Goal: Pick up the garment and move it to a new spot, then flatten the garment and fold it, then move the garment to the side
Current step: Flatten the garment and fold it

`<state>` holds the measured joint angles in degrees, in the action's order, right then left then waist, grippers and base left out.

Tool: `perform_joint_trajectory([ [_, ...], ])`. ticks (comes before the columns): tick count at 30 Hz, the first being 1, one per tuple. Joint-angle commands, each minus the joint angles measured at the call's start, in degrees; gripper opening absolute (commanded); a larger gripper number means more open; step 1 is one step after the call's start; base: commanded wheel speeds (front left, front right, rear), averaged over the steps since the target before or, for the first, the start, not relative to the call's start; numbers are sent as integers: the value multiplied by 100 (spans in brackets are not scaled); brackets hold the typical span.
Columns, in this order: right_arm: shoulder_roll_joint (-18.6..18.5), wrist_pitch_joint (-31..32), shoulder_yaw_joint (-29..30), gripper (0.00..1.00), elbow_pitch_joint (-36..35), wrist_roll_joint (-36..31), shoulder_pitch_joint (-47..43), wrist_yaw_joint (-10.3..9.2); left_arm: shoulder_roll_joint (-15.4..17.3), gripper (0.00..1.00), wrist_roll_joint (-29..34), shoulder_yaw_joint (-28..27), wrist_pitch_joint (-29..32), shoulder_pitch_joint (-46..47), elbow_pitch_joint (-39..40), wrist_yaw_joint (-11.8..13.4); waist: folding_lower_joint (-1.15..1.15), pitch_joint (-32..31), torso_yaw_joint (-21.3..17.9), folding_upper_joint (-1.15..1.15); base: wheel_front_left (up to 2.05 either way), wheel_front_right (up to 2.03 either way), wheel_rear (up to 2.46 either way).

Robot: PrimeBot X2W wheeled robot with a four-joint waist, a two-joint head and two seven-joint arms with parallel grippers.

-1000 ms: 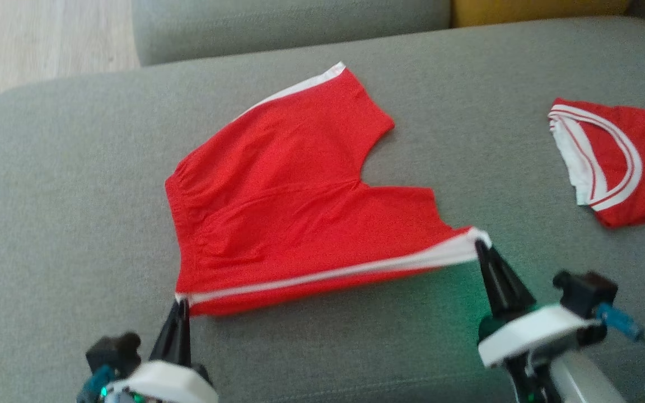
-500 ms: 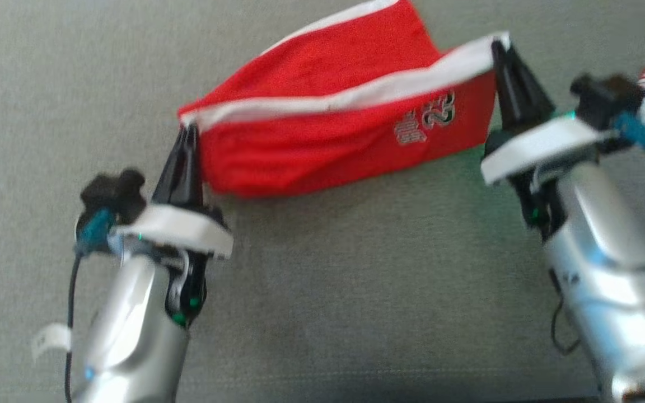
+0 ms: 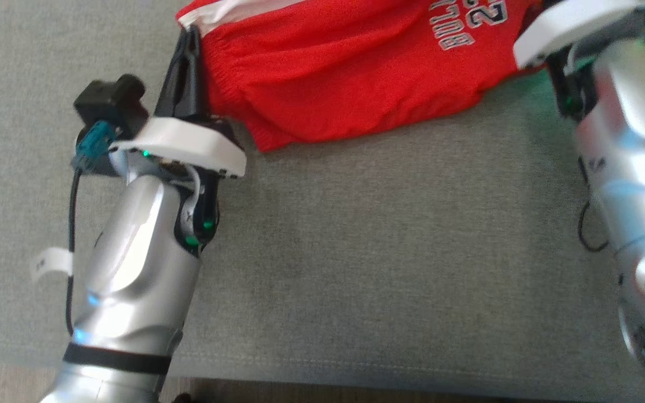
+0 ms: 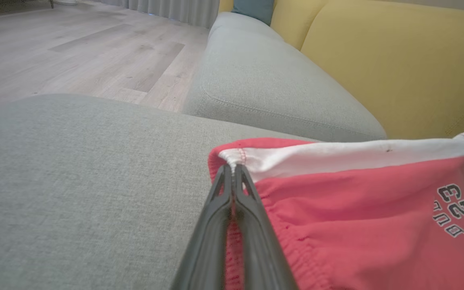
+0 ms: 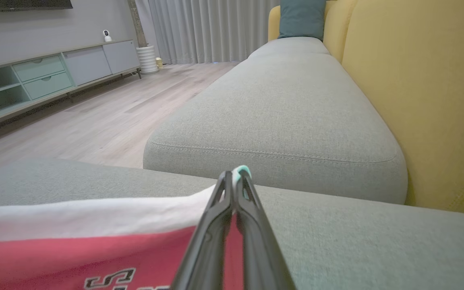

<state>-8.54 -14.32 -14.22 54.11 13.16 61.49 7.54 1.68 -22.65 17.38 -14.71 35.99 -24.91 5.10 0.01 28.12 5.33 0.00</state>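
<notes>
My left end effector (image 4: 234, 167) and right end effector (image 5: 234, 175) each clamp the garment (image 3: 345, 73) by its white edge — mid-fold, I judge. Next, it needs laying down evenly.

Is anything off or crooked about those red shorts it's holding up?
Nothing looks torn or spilled. The red shorts are pinched at two corners of the white-striped edge, one by the left hand, one by the right hand, so the fabric hangs fairly smooth between them, its lower fold seemingly on the grey cushion.
</notes>
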Motion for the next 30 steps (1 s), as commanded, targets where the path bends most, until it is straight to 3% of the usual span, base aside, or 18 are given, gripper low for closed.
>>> perform_joint_trajectory([
  [1,95,-61,24,0,-61,-80,243,-5,120,0,-46,-91,-29,235,129,34,-1,170,135,0,0,0,0],
  [7,147,-66,272,0,336,-499,685,-5,120,0,-221,179,-29,547,18,175,-1,371,274,0,0,0,0],
  [8,156,-66,323,48,373,-571,716,-5,120,5,-235,216,-29,565,-4,198,-1,387,284,0,0,0,0],
  [9,160,-66,373,100,388,-649,739,-5,120,39,-256,257,-29,568,-39,217,-1,402,288,0,0,0,0],
  [10,167,-66,451,100,421,-699,748,-5,120,84,-291,288,-29,564,-70,236,-1,413,288,0,0,0,0],
  [11,188,-66,544,100,415,-716,749,-5,120,100,-324,312,-29,553,-100,261,-1,420,285,0,0,0,0],
  [18,179,-67,625,100,167,-762,463,-5,120,100,-222,264,-29,239,-11,428,-1,372,190,0,0,0,0],
  [30,-99,162,-280,100,696,-149,-318,-5,120,100,-48,241,-29,-407,237,439,-1,98,90,0,0,0,0],
])
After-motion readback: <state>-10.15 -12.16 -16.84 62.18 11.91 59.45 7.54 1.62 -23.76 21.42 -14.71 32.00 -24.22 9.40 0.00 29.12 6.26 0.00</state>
